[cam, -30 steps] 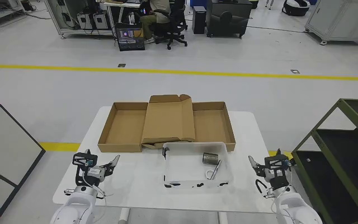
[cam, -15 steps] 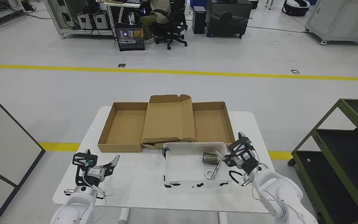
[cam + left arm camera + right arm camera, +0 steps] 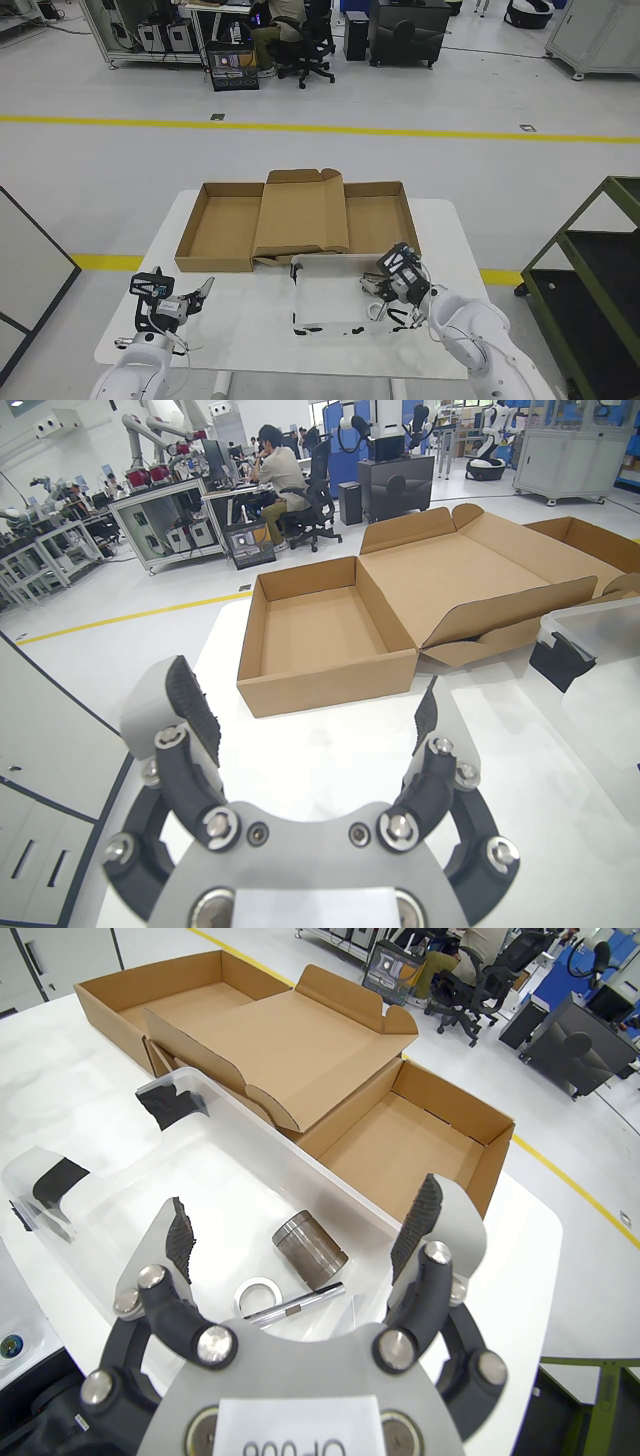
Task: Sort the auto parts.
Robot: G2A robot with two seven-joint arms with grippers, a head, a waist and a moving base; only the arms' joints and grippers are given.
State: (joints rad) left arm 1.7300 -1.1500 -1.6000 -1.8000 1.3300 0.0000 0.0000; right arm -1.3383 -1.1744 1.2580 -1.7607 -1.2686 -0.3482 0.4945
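Right end effector [image 3: 302,1198] open, jaws spread wide, hanging over the right end of the bin [image 3: 250,1110]. Left end effector [image 3: 303,680] also open, well left of the bin, over the surface [image 3: 310,760].

Surface: white top with rounded corners. Around it is a pale shop floor. A yellow line [image 3: 300,127] runs far behind the bin, and a green rack [image 3: 590,270] stands off to the bin's right.

Hard to see:
- From the top view, the right arm covers the bin's right end and most of the parts.
- In the right wrist view, the near end of the rod [image 3: 295,1306] is cut off behind the end effector body. Can't tell whether the rod touches the cylinder [image 3: 309,1255] or only lies against it.

Containers:
- The bin is clear plastic, with black tape [image 3: 172,1103] at its left corners. It holds the dark cylinder on its side, a flat ring [image 3: 257,1297] just beside it, and the thin rod next to both. All three sit at the right end.
- A cardboard box [image 3: 300,1043] is just behind the bin, with an open tray on each side and its flap lying across the middle.
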